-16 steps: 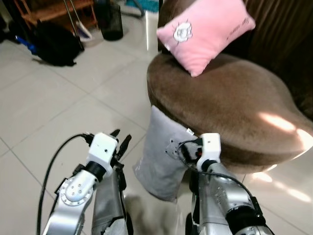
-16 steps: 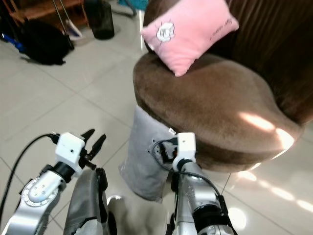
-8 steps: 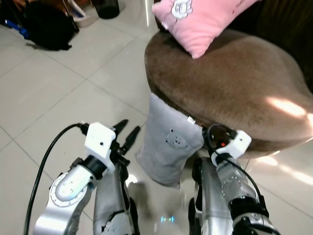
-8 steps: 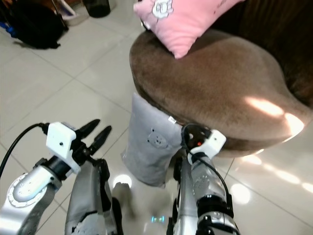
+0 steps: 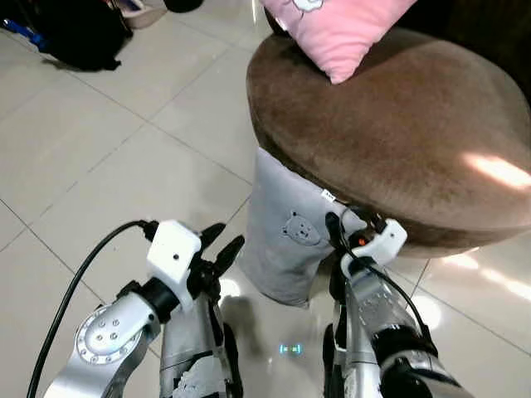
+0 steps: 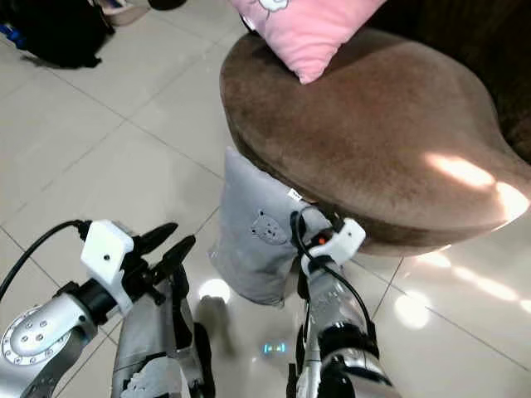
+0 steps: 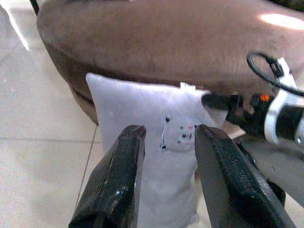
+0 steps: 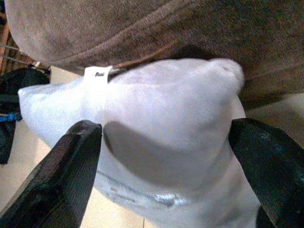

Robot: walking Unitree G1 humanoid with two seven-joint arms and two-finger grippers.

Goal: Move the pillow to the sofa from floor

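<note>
Your grey pillow (image 5: 290,240) stands on floor tiles (image 5: 99,157), leaning vs brown sofa (image 5: 398,124); pink cushion (image 5: 336,29), cut off at frame top, on seat. R gripper (image 8: 166,142) fingers spread around pillow's top corner; L gripper (image 7: 166,156) fingers apart, just short of it. Black bag (image 5: 75,33) well off, partly cropped.

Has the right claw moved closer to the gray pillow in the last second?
Yes. The right claw has come down and now straddles the gray pillow's upper corner, fingers open.

The pale tiled floor (image 5: 99,141) carries a grey pillow (image 5: 286,249) standing upright.
</note>
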